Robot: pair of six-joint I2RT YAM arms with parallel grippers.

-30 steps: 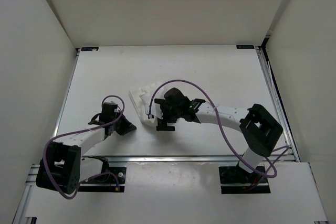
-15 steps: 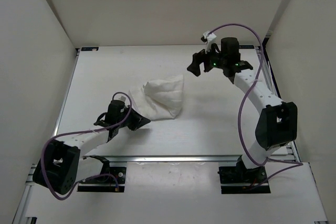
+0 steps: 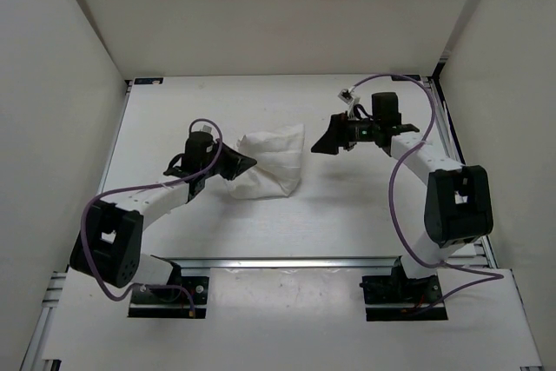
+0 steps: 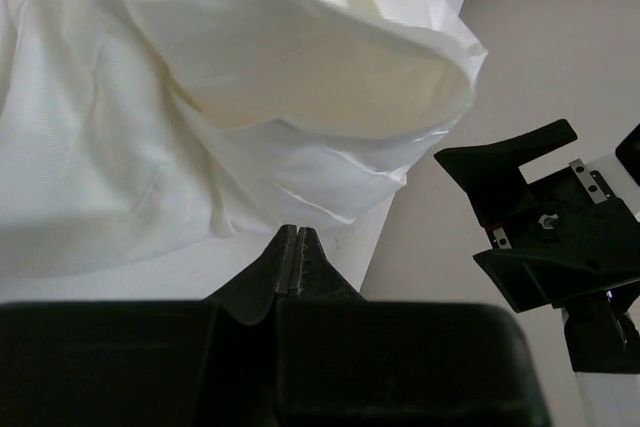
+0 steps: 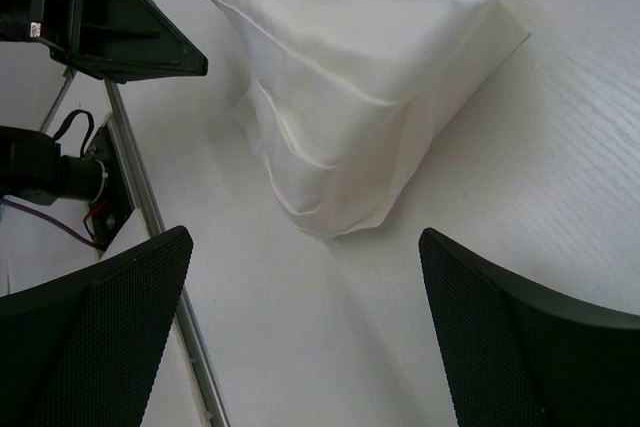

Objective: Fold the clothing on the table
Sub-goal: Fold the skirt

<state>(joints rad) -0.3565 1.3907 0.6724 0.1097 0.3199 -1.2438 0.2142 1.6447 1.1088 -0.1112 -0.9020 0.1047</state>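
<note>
Left of centre on the big matte white rectangular desk [image 3: 365, 215]: plain white thin-fabric garment [image 3: 271, 165], soft and wrinkly, bunched into a lumpy wedge-ish heap. Lies right on the desk surface, wider toward the far right corner, narrower toward the near left. Shows a few parallel crease lines down one side in the right wrist view. Also has one fold puffed up into an open pocket shape, seen up close from the left wrist.

Left end effector [image 3: 248, 162]: pinched fully closed, black fingers pressed flat against each other, no cloth visible between them. Points in past the garment's left edge, tip over the cloth. Honestly can't tell whether actually touching the fabric or stopping just short of it.

Right end effector [image 3: 328, 139]: spread as wide as possible, holding nothing. Hangs over bare desk on the right side of the garment, clearly apart from it, aimed back toward the cloth. Mesh-textured black finger pads [image 5: 100, 337] down in both bottom corners of the right wrist view, garment framed between them but further off, the shut left end effector poking in at the top left.

Other stuff around: silver aluminium rail [image 3: 304, 260] along the near edge of the desk, plain white walls [image 3: 52, 84] boxing in the left, far and right sides.
</note>
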